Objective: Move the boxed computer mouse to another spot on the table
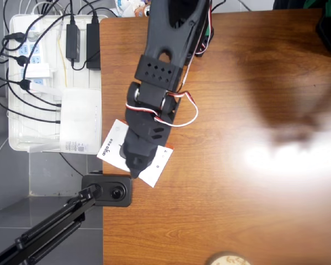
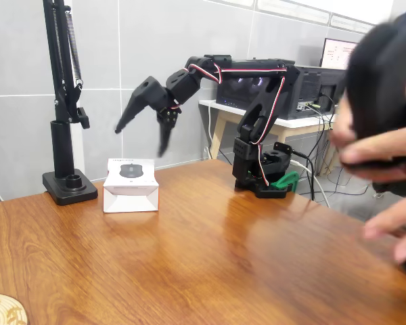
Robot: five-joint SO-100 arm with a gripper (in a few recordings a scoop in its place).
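- Nearest you in the fixed view, at the right edge of the frame, a person's blurred hand (image 2: 386, 149) holds a dark object in front of the scene.
- In the lower left corner of that frame a round, pale patterned disc (image 2: 3, 310) lies on the glossy reddish-brown worktop (image 2: 210, 264).
- Further back, left of centre, you see the boxed computer mouse (image 2: 130, 185) standing on the worktop near its far edge, mouse picture facing up, orange-red edge on the right side.
- Just left of the box stands a black stand base (image 2: 69, 187) with a tall post.
- Above the box your end effector (image 2: 141, 141) hangs in the air, clear of it, its jaws spread wide and pointing down.
- From overhead, the end effector (image 1: 137, 165) covers the middle of the box (image 1: 113, 142) at centre left.
- Farthest off the worktop's left edge in that view sits a white tray (image 1: 19, 141) of cables and power strips.
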